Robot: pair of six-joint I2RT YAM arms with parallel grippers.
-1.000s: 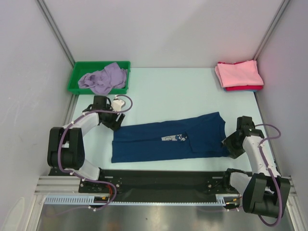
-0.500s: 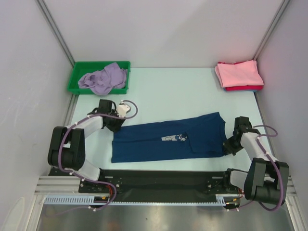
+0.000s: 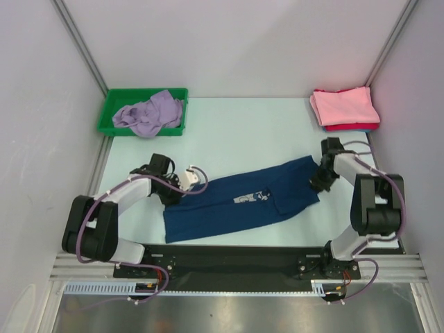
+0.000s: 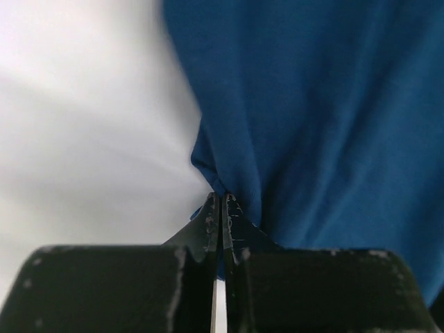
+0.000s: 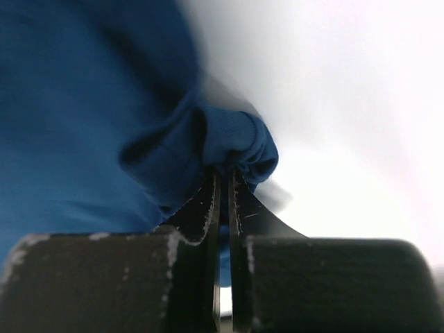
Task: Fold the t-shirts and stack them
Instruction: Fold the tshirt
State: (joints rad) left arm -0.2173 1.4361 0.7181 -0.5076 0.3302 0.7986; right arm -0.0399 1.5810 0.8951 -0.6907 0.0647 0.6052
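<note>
A navy t-shirt (image 3: 236, 211) with a pale print (image 3: 251, 198) lies long and slanted across the table, its right end farther from the arms. My left gripper (image 3: 179, 193) is shut on the shirt's far-left corner; the left wrist view shows its fingertips (image 4: 220, 200) pinching the navy cloth (image 4: 333, 104). My right gripper (image 3: 316, 182) is shut on the right end, where the right wrist view shows a bunched fold (image 5: 236, 142) caught between the tips (image 5: 222, 177). A lavender t-shirt (image 3: 149, 111) lies crumpled in the bin. Folded pink and red t-shirts (image 3: 343, 107) are stacked at the far right.
The green plastic bin (image 3: 142, 91) stands at the far left corner. Grey walls close the table on the left, right and back. A black rail (image 3: 229, 258) carrying the arm bases runs along the near edge.
Both grippers have shut on the navy shirt's ends. The right gripper carried its end away from the arms and inward; the left moved right, and the shirt now lies slanted and shorter.
</note>
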